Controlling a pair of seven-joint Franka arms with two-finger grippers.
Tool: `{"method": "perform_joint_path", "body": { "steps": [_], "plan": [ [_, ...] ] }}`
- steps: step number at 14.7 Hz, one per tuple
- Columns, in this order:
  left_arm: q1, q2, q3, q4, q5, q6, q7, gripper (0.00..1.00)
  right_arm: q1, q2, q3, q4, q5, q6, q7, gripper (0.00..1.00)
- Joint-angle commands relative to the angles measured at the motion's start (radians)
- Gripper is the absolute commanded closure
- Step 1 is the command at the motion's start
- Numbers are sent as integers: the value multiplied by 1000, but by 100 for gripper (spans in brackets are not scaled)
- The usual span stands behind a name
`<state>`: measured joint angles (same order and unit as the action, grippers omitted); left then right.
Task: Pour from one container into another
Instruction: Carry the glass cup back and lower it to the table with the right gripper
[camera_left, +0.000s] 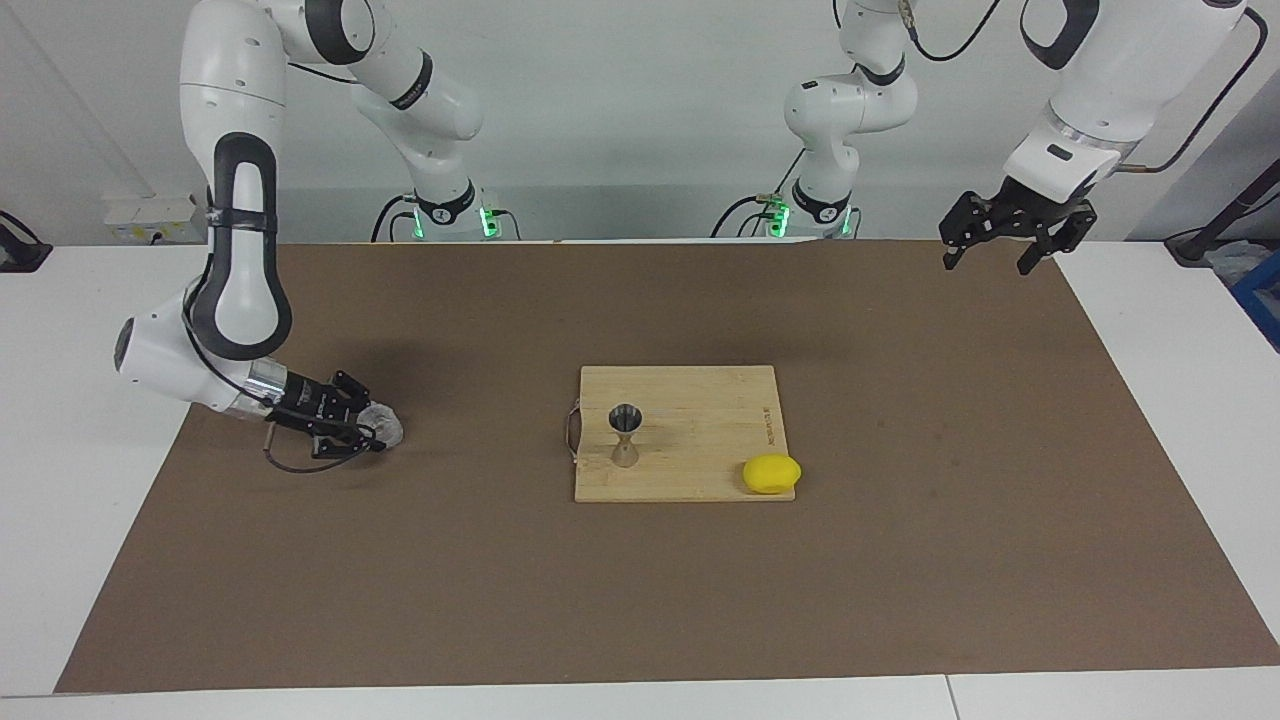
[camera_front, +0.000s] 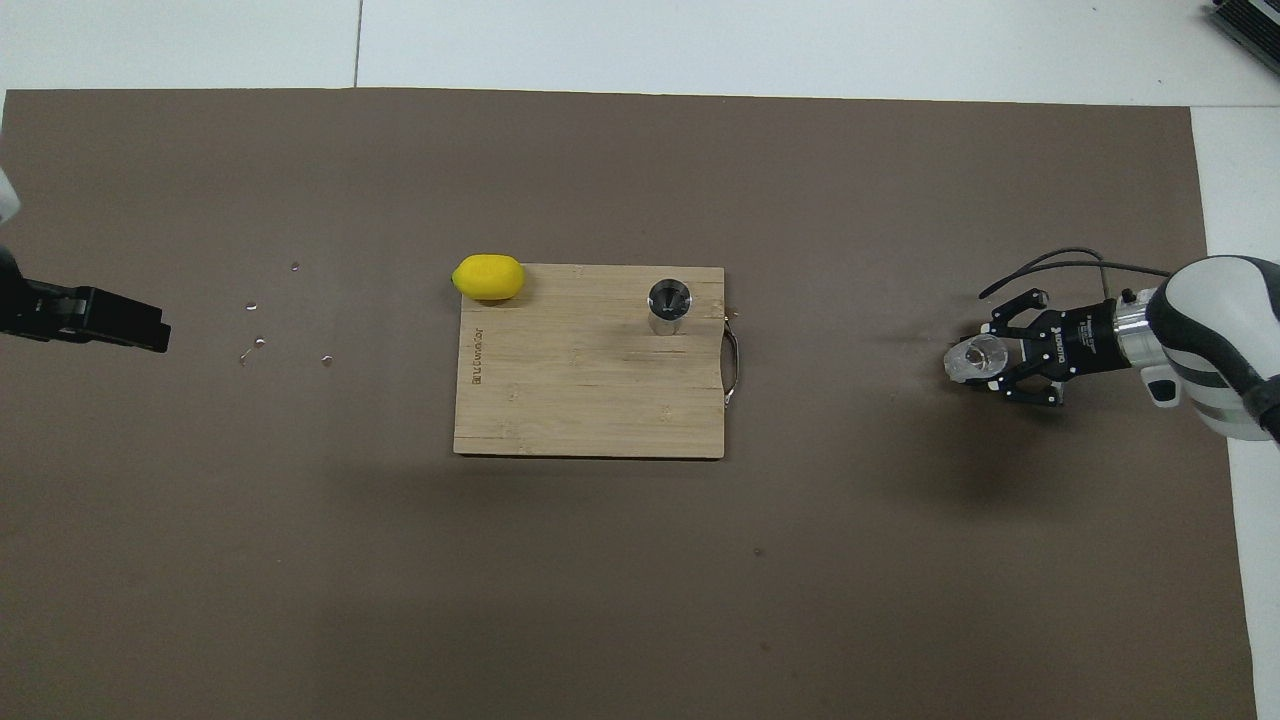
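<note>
A brown mat (camera_left: 900, 480) covers most of the table, and the wooden cutting board (camera_left: 700, 440) at its middle serves as the landmark. A short line of writing is burned into the board along the edge toward the left arm's end; it is too small to read. A metal handle (camera_left: 572, 432) sits on the board's edge toward the right arm's end.

The right arm reaches low over the mat, well apart from the board toward the right arm's end. Its right gripper (camera_left: 372, 428) is clenched on the clear glass tumbler (camera_left: 381, 425), which sits between the fingertips at the gripper's tip, low at the mat; whether it touches the mat cannot be told. In the overhead view the tumbler (camera_front: 976, 358) shows its round mouth facing up, so its axis stands roughly upright, while the gripper slants downward and points toward the board.

The left arm waits, its left gripper (camera_left: 1000, 250) raised over the mat's end on the left arm's side, fingers spread and holding nothing.

A yellow lemon (camera_left: 771, 473) rests on the board's corner farthest from the robots, toward the left arm's end.

The silvery jigger (camera_left: 625, 435) stands upright on the board beside the handle edge, open cone up.

A few small droplets (camera_front: 262, 335) dot the mat well apart from the board, toward the left arm's end.
</note>
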<state>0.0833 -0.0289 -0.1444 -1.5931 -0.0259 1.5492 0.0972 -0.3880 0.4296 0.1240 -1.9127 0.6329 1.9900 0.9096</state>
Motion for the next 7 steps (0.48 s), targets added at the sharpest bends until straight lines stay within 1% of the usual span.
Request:
{"method": "perform_joint_path", "body": {
  "steps": [1, 5, 7],
  "plan": [
    [-4, -17, 5, -24, 4, 9, 9, 0, -17, -18, 11, -32, 19, 18, -35, 0],
    [-4, -17, 5, -24, 4, 9, 9, 0, -22, -37, 5, -32, 4, 16, -32, 0],
    [-4, -17, 5, -24, 6, 9, 9, 0, -34, -43, 3, -32, -47, 15, -37, 0]
  ]
}}
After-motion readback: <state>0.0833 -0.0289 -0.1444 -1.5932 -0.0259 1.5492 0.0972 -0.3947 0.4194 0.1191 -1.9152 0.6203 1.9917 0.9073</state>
